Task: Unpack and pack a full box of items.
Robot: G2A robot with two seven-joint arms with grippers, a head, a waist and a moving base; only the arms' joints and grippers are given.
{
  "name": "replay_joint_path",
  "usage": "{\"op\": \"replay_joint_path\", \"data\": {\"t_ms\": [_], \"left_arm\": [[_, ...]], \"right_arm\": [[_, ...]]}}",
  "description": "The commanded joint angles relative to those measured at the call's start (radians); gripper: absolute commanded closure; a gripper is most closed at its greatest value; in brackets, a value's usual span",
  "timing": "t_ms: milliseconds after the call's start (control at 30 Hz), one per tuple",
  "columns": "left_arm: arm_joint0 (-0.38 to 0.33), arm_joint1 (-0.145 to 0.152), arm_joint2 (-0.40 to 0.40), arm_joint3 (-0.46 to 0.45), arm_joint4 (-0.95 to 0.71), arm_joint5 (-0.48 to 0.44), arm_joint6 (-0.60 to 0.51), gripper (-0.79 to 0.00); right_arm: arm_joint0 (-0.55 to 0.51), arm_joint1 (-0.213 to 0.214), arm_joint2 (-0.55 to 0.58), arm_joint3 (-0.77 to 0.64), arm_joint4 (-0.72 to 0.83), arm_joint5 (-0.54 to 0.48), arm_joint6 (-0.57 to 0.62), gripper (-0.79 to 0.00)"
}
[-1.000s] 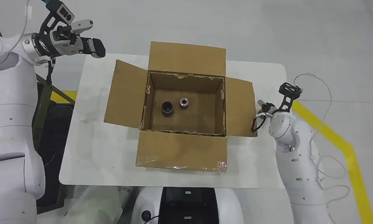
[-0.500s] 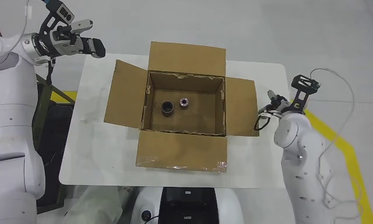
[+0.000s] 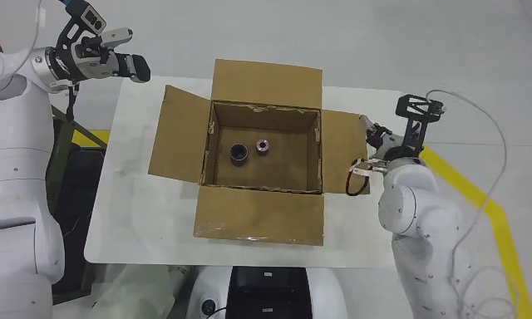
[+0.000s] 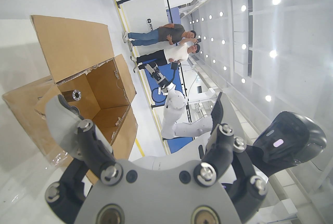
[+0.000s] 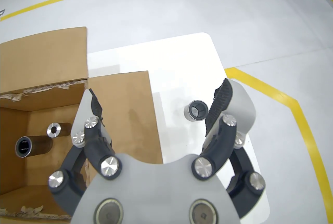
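Now, you have the open brown cardboard box (image 3: 266,80) sitting in the middle of the white rounded-corner desk (image 3: 133,211), with all four flaps folded outward. Look inside and you'll find two items on its floor: a dark tube-shaped metal cylinder (image 3: 239,155) and, just beside it toward the far wall, a smaller silver metal cylinder (image 3: 263,145) with a hole through its middle. The two are near each other but apart, and in the top view their ends face up.

Your right tool (image 5: 157,85) hangs over the box's right flap and the bare desk next to it. Its two fingers are spread wide with nothing between them. Below it, a short silver metal sleeve with a dark bore (image 5: 195,111) stands upright on the desk, outside the box and near the flap's edge. In the right wrist view it sits close to one rubber-padded finger (image 5: 221,102), and you can't tell whether they touch.

Your left tool (image 3: 131,53) is well apart from the box, out at the far left corner of the desk, and points across toward the box. Its fingers are likewise wide open and hold nothing.
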State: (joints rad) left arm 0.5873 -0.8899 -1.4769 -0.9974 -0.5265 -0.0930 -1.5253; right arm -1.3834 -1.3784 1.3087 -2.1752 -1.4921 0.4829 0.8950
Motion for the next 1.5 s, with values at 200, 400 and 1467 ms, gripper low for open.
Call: {"op": "replay_joint_path", "data": {"t_ms": [200, 400, 1467], "left_arm": [[0.0, 0.0, 0.0, 0.0, 0.0, 0.0, 0.0, -0.785], [0.0, 0.0, 0.0, 0.0, 0.0, 0.0, 0.0, -0.785], [0.0, 0.0, 0.0, 0.0, 0.0, 0.0, 0.0, -0.785]], "right_arm": [[0.011, -0.01, -0.114, -0.033, -0.015, -0.076, 0.007, -0.785], [0.035, -0.019, -0.22, -0.031, -0.047, -0.136, 0.02, -0.785], [0.271, -0.088, -0.401, 0.311, 0.238, -0.29, 0.167, -0.785]]}}
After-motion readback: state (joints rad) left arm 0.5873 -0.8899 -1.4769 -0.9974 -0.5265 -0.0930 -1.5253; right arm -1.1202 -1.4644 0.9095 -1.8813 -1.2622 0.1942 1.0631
